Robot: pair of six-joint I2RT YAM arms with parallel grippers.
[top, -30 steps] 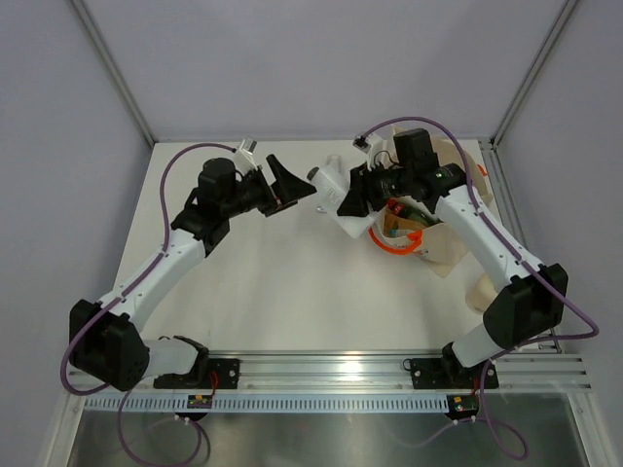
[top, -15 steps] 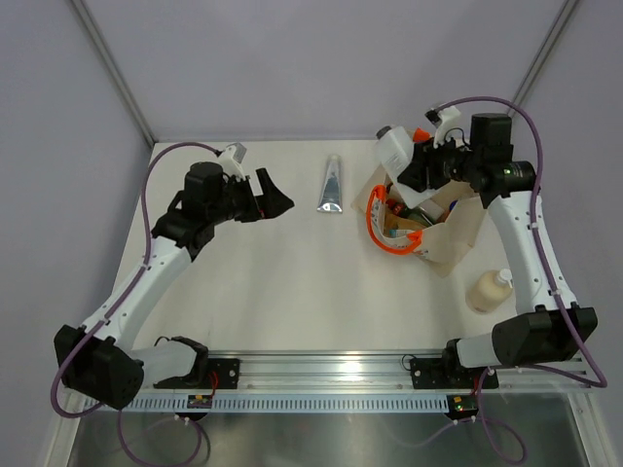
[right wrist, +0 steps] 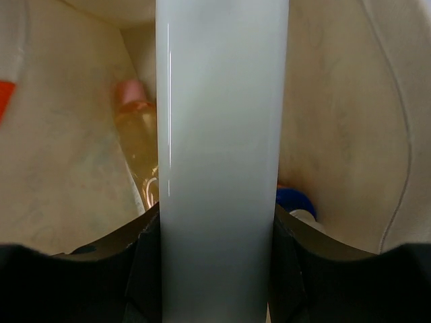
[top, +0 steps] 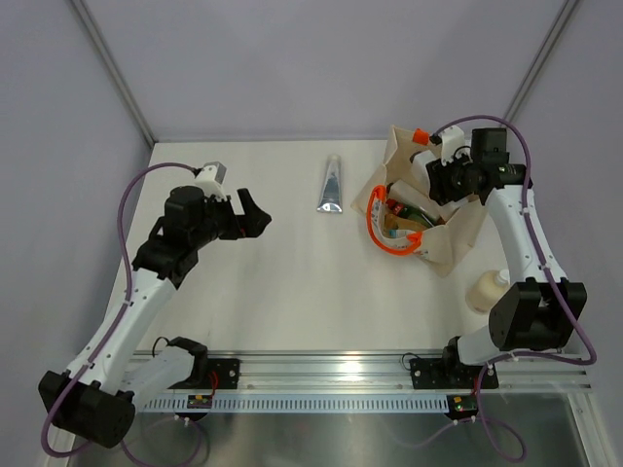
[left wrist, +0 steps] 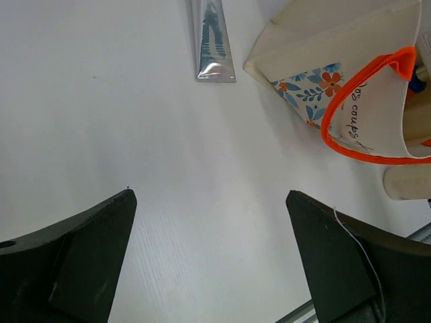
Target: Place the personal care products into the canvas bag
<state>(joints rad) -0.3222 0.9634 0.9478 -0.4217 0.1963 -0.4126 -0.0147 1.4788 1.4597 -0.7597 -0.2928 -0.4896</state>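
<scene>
The canvas bag (top: pixel 450 232) lies at the right with its orange handles and its mouth open upward; it also shows in the left wrist view (left wrist: pixel 337 60). My right gripper (top: pixel 433 180) is at the bag's mouth, shut on the white bottle (right wrist: pixel 219 155), which points into the bag. Inside the bag I see a peach-pink bottle (right wrist: pixel 138 131), a blue cap (right wrist: pixel 291 199) and a green bottle with a red cap (top: pixel 404 209). The silver tube (top: pixel 332 185) lies on the table left of the bag. My left gripper (top: pixel 251 214) is open and empty, well left of the tube.
A cream pump bottle (top: pixel 487 290) lies on the table in front of the bag, near the right arm's base. The white table (top: pixel 292 282) is bounded by grey walls and a metal rail at the near edge.
My right gripper has carried the white bottle from left of the bag over to its mouth and into it. My left arm has drawn back to the left and nearer.
</scene>
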